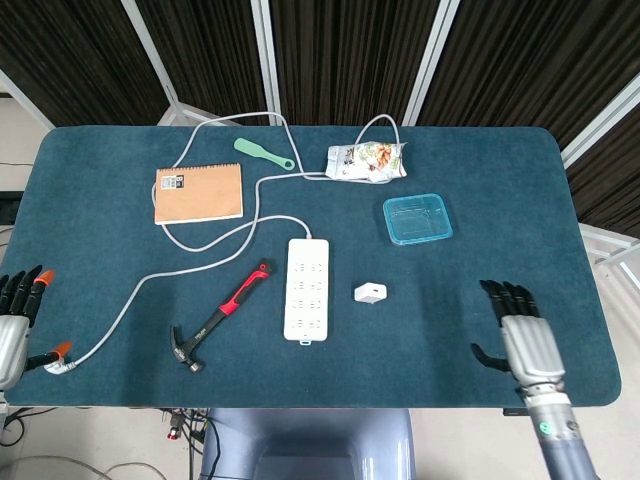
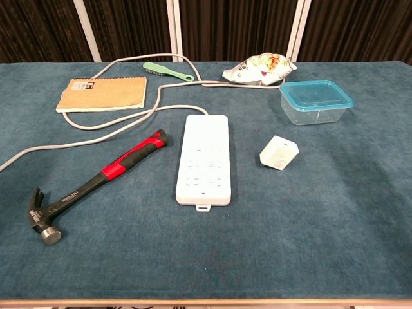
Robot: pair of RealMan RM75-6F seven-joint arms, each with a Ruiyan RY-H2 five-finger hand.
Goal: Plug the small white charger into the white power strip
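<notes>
Sitting just right of the white power strip [image 1: 306, 288], the small white charger [image 1: 369, 293] is lying unplugged, untouched. Right hand [image 1: 524, 342] is hovering over the table's near right, fingers spread, empty. Left hand [image 1: 12, 328] is hanging off the near-left edge, fingers apart, holding nothing.

Bright, even overhead light in both views; shadows short and soft. White power strip [image 1: 306, 288] and charger [image 1: 370, 293] near blown out, socket detail faint. Mild sheen on snack bag [image 2: 259, 69] and container lid [image 2: 316, 93]. Focus sharp throughout, no motion blur. Head view shows slight barrel distortion at table edge [image 1: 300, 406].
</notes>
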